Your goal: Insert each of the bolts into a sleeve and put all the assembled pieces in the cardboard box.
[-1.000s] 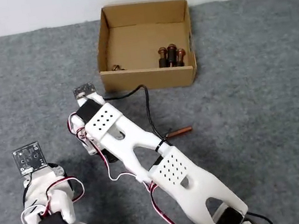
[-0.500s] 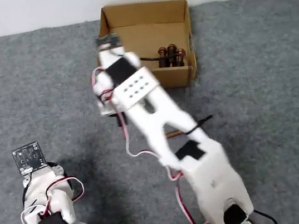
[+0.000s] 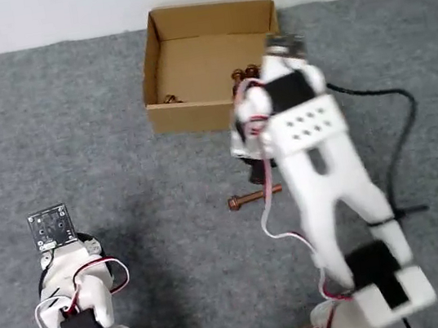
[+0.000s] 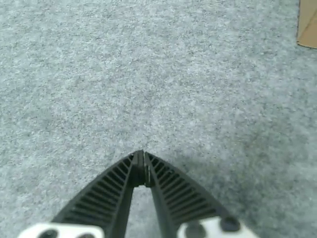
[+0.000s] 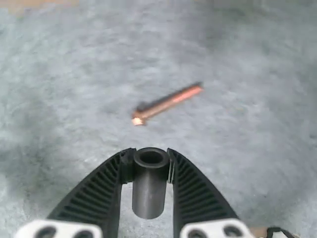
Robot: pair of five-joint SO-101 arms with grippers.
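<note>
A dark sleeve (image 5: pixel 149 183) is pinched in the right jaws near a copper bolt (image 3: pixel 247 200) lying mid-frame on the table (image 3: pixel 121 170), below the cardboard box (image 3: pixel 187 117); the left jaws are pressed together.

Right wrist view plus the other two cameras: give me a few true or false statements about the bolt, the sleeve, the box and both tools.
1. The right tool grips a dark cylindrical sleeve. True.
2. The copper-coloured bolt sits inside that sleeve. False: it lies on the grey carpet, apart from the sleeve.
3. The left tool holds a bolt. False: it is shut on nothing.
4. The brown cardboard box has metal pieces inside. True.
</note>
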